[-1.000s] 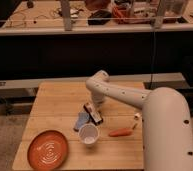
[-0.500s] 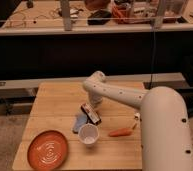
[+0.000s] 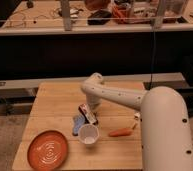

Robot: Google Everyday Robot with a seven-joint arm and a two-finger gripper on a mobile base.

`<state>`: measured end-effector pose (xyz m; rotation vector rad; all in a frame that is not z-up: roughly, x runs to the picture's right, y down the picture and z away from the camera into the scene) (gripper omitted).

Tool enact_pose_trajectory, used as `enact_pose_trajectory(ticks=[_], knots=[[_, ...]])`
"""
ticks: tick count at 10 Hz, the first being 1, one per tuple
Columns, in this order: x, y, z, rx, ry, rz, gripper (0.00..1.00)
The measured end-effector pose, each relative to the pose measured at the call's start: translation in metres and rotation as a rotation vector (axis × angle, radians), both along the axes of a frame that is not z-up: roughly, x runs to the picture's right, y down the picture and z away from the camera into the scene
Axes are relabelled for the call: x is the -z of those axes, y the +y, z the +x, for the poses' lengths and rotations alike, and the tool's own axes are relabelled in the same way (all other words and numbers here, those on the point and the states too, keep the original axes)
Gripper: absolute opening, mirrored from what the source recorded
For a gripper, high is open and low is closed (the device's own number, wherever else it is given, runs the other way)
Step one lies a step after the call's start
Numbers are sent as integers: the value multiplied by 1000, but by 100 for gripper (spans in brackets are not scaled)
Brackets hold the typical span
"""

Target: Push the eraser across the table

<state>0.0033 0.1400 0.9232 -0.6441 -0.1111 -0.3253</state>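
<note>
The eraser (image 3: 87, 114), a small dark block with a reddish-white top, lies slantwise near the middle of the light wooden table (image 3: 55, 102). My white arm reaches in from the lower right and bends down over it. The gripper (image 3: 91, 108), shut, stands at the eraser's far right end and appears to touch it. The arm's wrist leaves the eraser's far end in view.
A small blue-grey cloth (image 3: 78, 124) lies right beside the eraser, with a white cup (image 3: 88, 135) just in front. A carrot (image 3: 121, 132) lies to the right, an orange plate (image 3: 47, 149) at the front left. A cluttered workbench (image 3: 100, 17) stands behind.
The arm's elbow has swung slightly left and the gripper has come a little to the left. The eraser has shifted a touch to the left with it.
</note>
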Motion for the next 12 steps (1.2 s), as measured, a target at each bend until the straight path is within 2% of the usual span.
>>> enact_pose_trajectory(ticks=[4,7,9,12], knots=[[0,3,-24,47,-37,5,4],[0,3,-23,46,-37,5,4],[0,5,-33,74,-53,6,4],[1,4,-36,75,-58,7,4]])
